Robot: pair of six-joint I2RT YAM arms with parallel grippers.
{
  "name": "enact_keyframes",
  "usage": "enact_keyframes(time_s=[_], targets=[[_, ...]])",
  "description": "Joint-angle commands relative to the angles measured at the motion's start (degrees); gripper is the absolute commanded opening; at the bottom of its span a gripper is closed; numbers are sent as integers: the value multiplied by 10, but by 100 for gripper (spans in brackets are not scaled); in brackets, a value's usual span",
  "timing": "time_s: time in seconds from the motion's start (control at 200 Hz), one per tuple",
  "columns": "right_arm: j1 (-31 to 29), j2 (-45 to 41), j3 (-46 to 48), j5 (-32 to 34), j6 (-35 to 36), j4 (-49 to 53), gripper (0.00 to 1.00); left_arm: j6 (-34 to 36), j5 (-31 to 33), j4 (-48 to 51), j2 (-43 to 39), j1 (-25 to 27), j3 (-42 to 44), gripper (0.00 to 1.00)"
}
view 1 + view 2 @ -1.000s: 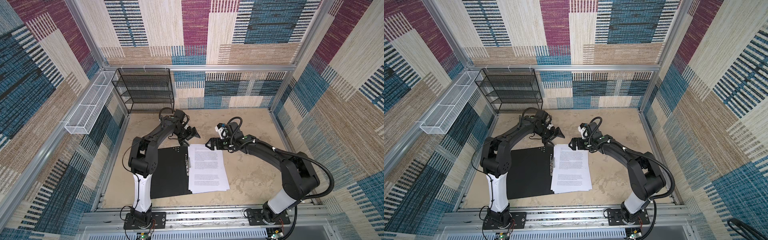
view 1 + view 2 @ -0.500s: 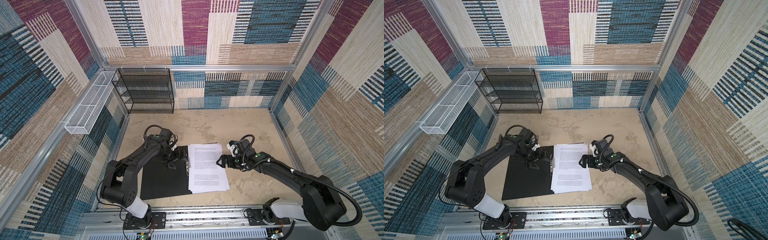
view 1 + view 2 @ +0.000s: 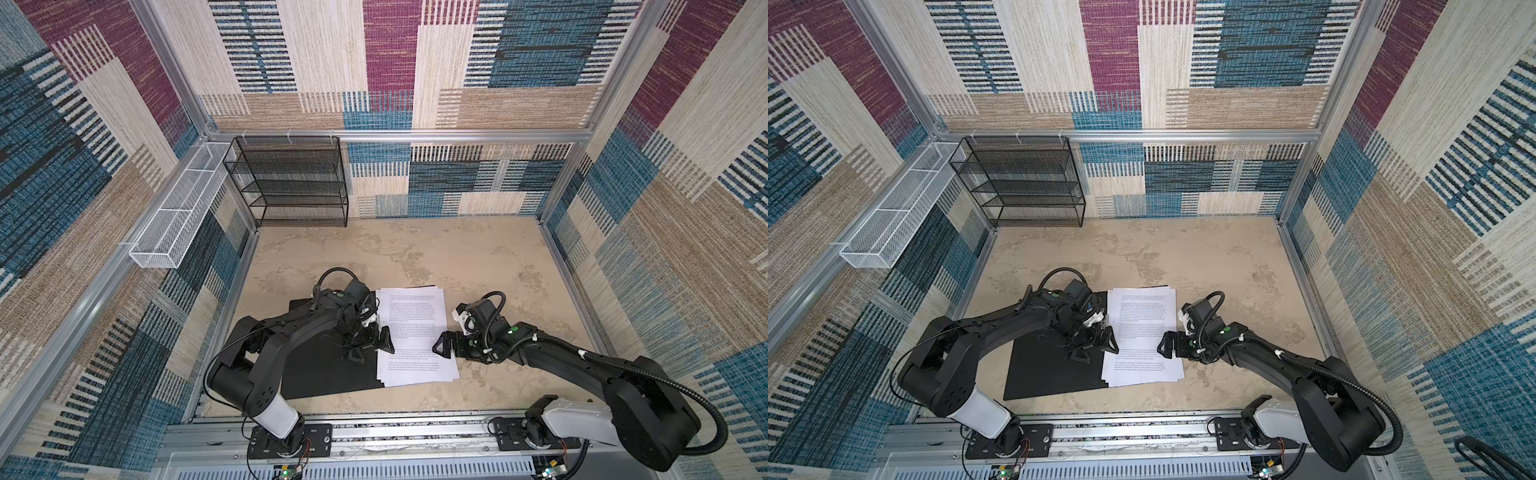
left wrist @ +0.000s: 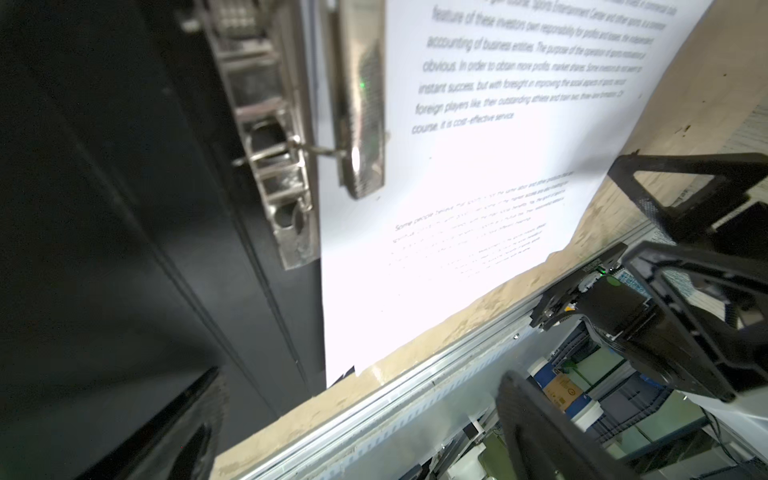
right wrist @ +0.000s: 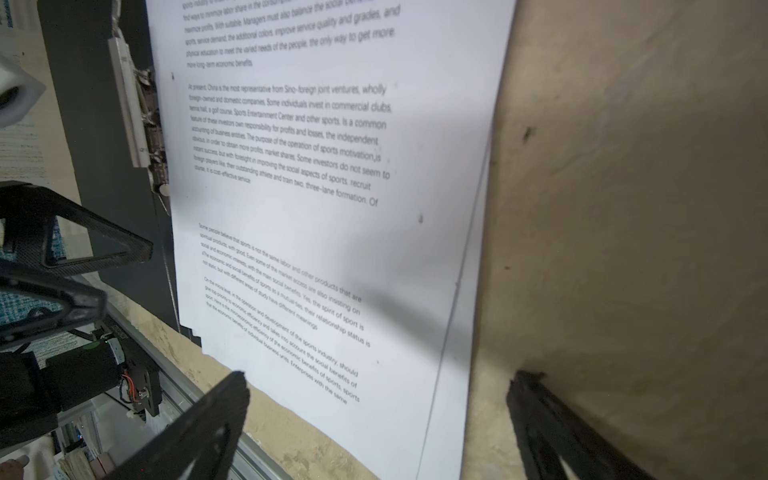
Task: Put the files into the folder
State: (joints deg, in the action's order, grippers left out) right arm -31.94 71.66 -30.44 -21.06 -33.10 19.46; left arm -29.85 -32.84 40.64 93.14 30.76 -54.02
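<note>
Gaping empty: left end effector (image 3: 370, 348) over folder (image 3: 320, 374), right end effector (image 3: 441, 345) at edge of files (image 3: 415, 316)

black wire-mesh shelf rack (image 3: 291, 183): stands upright at the back wall, left corner | long white wire-mesh basket (image 3: 178, 216): hangs on the left wall, just beside the rack | sandy stone-look table top (image 3: 457, 257): under both

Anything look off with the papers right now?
The files are not squared: the sheets are fanned, with lower ones peeking out along the stack's near and right edges, on the open folder. Nothing looks torn.
</note>
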Motion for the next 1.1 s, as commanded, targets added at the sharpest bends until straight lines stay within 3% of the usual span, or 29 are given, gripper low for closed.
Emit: enact_keyframes(time_s=[0.0,0.506,0.691,0.816,0.987,1.097], targets=[[-6,5,12,-2,-24,-8,100,-4,-10,-24,18,11,-12,99],[-34,17,9,-21,-43,-33,100,-46,-30,-49,34,70,-13,99],[-38,12,2,24,-40,-4,100,-56,-31,-48,22,77,-26,99],[-38,7,3,10,-42,-12,100,-60,-46,-56,36,79,-26,99],[-39,11,0,24,-40,-8,100,-58,23,-15,36,80,-31,99],[-38,14,-12,66,-37,15,100,-47,62,31,8,79,-57,99]])
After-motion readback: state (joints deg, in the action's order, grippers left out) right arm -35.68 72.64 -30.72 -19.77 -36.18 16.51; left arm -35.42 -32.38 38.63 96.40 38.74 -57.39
